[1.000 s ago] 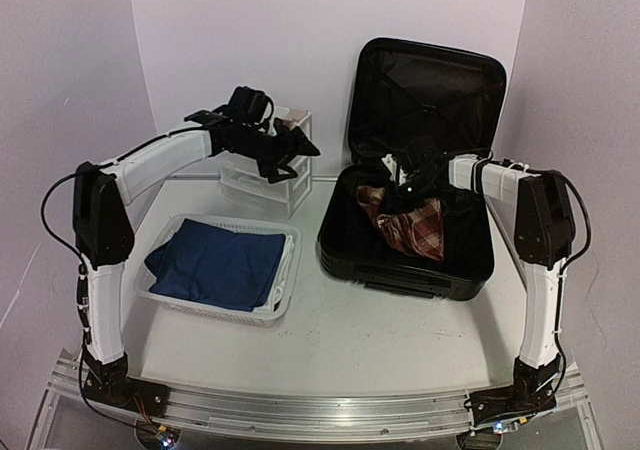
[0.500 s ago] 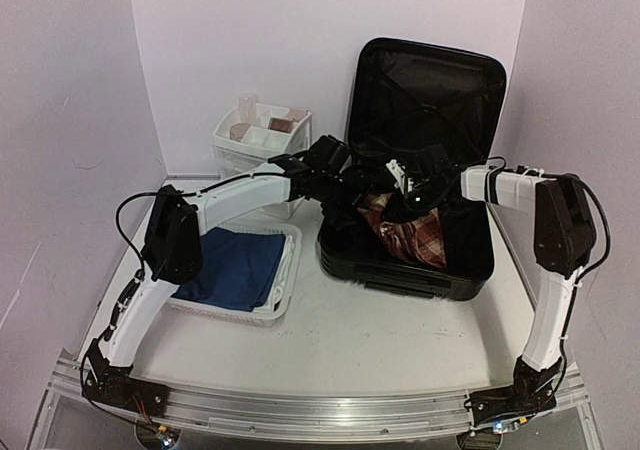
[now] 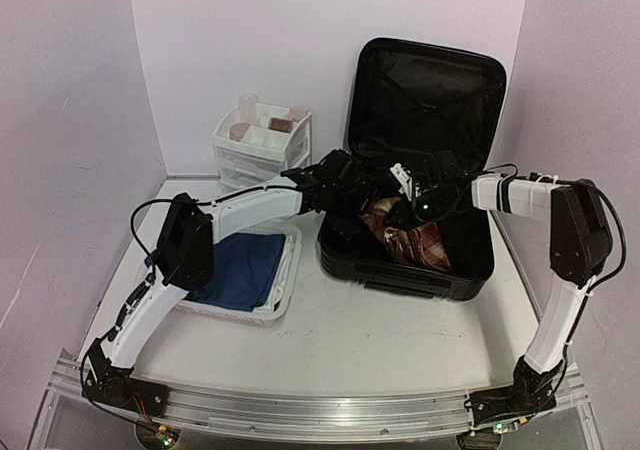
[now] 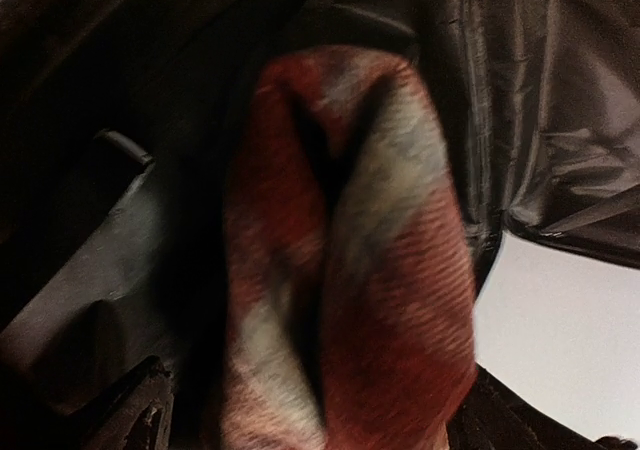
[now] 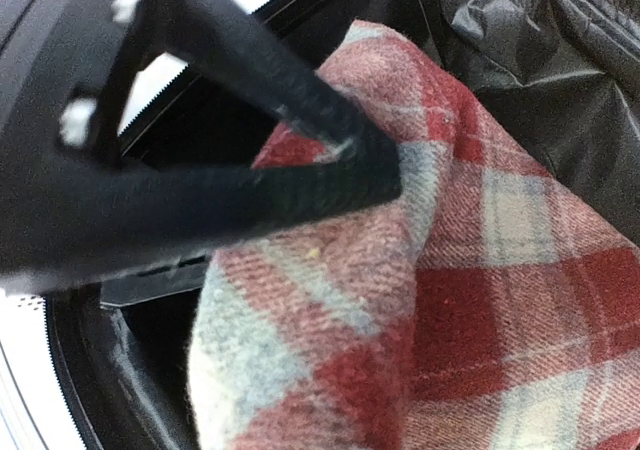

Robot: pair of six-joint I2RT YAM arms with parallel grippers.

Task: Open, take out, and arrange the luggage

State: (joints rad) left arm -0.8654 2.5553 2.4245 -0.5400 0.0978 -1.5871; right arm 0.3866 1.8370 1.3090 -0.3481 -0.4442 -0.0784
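The right pincer (image 5: 345, 155) is clenched on the plaid cloth (image 5: 480, 300) over the luggage (image 3: 400, 275) at centre-right, and the left pincer (image 3: 348, 192) is wide open, so a mistimed handover may drop the cloth.

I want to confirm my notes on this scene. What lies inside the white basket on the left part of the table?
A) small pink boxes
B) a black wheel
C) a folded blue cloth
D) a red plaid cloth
C: the white basket holds a folded blue cloth, while the red plaid cloth is over the open luggage.
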